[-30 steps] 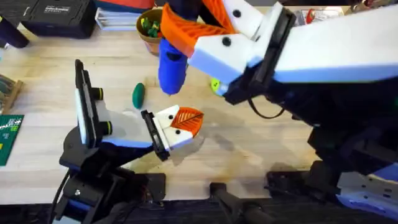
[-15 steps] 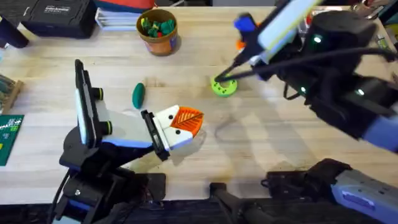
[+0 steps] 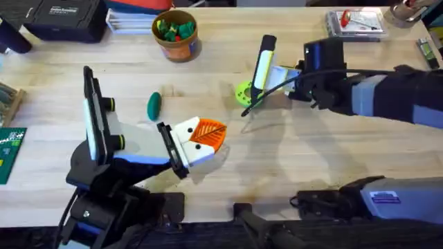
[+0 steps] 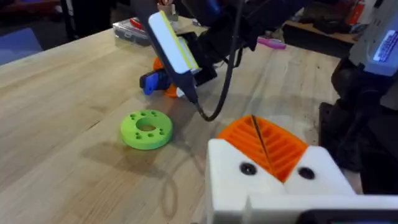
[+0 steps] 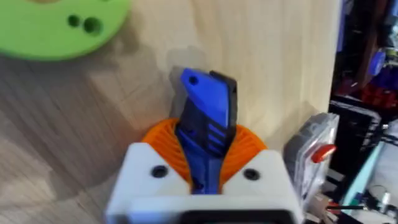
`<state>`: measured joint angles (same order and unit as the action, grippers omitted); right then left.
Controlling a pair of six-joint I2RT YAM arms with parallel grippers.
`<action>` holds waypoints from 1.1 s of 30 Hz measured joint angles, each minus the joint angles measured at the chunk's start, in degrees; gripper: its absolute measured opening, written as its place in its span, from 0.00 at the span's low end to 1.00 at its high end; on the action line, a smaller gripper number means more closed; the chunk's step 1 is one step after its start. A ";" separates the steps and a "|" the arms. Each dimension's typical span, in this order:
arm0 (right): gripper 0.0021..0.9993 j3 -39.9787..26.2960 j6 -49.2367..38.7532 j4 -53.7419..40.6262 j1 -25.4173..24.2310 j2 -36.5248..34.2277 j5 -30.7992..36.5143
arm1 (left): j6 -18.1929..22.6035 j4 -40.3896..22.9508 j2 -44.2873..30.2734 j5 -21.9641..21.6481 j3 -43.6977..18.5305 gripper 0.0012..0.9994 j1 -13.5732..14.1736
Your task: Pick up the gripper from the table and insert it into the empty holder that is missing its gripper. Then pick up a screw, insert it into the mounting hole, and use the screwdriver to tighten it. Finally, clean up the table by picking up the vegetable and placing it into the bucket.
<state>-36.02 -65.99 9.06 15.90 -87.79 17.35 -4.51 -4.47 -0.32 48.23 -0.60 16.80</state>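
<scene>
My left gripper [image 3: 216,131] rests near the table's middle, its white holder [image 3: 188,151] carrying the orange gripper wedge [image 3: 208,130]. Its orange pads [image 4: 277,146] press together with nothing between them. The dark green vegetable [image 3: 154,104] lies on the table [image 3: 311,159] just beyond my left arm. My right gripper [image 5: 205,155] is shut on the blue screwdriver [image 5: 206,115], low over the table just past the lime-green disc [image 3: 246,94]. The left wrist view shows that screwdriver [image 4: 152,81] behind the disc [image 4: 147,129]. The tan bucket [image 3: 176,43] stands at the back, with toys inside.
A black case [image 3: 64,17] sits at the back left. A clear parts box [image 3: 353,21] with red pieces sits at the back right. A green card [image 3: 8,151] lies at the left edge. Bare wood lies between the two arms, right of my left gripper.
My right arm swung from close under the camera, down and back to the table behind the green disc, carrying the blue screwdriver. My left arm has not moved.
</scene>
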 joint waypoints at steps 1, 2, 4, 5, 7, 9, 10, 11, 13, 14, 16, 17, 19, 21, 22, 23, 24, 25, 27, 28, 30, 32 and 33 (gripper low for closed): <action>0.34 -0.46 0.17 0.31 0.04 -0.12 0.17 | 0.02 0.00 0.00 0.02 0.00 0.01 0.00; 0.44 -0.80 0.81 0.56 0.04 -0.46 0.13 | 0.01 0.01 0.00 0.02 0.00 0.01 0.00; 0.68 -1.37 2.92 1.01 0.22 -0.72 0.61 | 0.00 0.00 0.02 0.00 0.00 0.01 0.00; 0.80 -1.60 4.23 0.99 0.22 -0.62 0.93 | 0.01 0.01 0.00 0.00 0.00 0.01 0.00; 0.98 -2.39 7.48 0.16 0.07 0.15 1.63 | 0.00 0.00 0.00 0.00 0.00 0.01 0.00; 0.99 -2.41 10.88 -1.98 0.36 1.08 1.44 | 0.00 0.00 0.00 0.00 0.00 0.01 0.00; 0.99 -2.41 13.20 -3.34 0.54 1.74 1.29 | 0.00 0.02 0.00 0.00 0.00 0.01 0.00; 0.99 -2.39 14.98 -4.45 0.65 2.33 1.21 | 0.00 0.00 0.02 0.00 0.00 0.01 0.00; 0.99 -2.20 19.11 -7.08 0.85 4.53 0.98 | 0.03 0.00 0.00 0.00 0.00 0.03 0.00; 0.99 -2.08 21.20 -8.18 0.85 6.08 0.95 | -0.04 0.02 0.02 0.00 0.00 0.10 0.00; 0.99 -2.06 25.22 -10.52 0.85 9.79 0.87 | 0.15 0.00 0.00 0.02 0.00 0.35 0.00; 0.99 -2.06 26.96 -11.70 0.85 11.70 0.82 | 0.06 0.00 0.00 0.02 0.00 0.50 0.00; 0.99 -2.06 30.55 -14.97 0.99 16.47 0.80 | 0.04 0.01 0.02 0.01 0.00 0.83 0.00; 0.99 -2.13 33.58 -18.40 1.69 21.25 0.78 | -0.14 0.00 0.00 0.00 0.00 0.97 0.00; 0.99 -2.14 34.68 -19.58 2.26 23.16 0.80 | -0.13 0.00 0.00 0.01 0.00 0.98 0.00; 0.99 -2.17 35.95 -21.08 3.17 25.52 0.80 | -0.13 0.00 0.00 0.02 0.00 0.99 0.00; 0.99 -2.20 36.88 -22.19 4.10 27.41 0.78 | -0.14 0.00 0.02 0.02 0.00 0.99 0.00; 0.99 -2.20 37.87 -23.37 5.19 29.36 0.78 | -0.11 0.00 0.02 0.01 0.00 0.99 0.00; 0.99 -2.22 39.67 -25.57 7.35 32.69 0.77 | 0.41 0.10 0.00 -0.30 0.00 0.99 0.00; 0.99 -2.22 40.53 -26.46 8.32 34.07 0.73 | 0.82 0.38 0.02 -0.52 0.01 0.99 0.00; 0.99 -2.22 42.59 -27.77 10.07 36.45 0.58 | 1.36 2.70 0.00 -1.25 0.26 0.99 0.00; 0.99 -2.22 45.03 -28.82 11.16 37.91 0.56 | 1.51 6.59 0.02 -1.70 0.17 0.99 0.00; 0.99 -2.22 46.09 -29.11 11.50 38.34 0.58 | 1.49 6.99 0.02 -2.08 -0.17 0.99 0.00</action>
<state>-38.24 -19.90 -20.05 27.40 -49.45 17.93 -3.03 2.52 -0.30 46.15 -0.78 16.80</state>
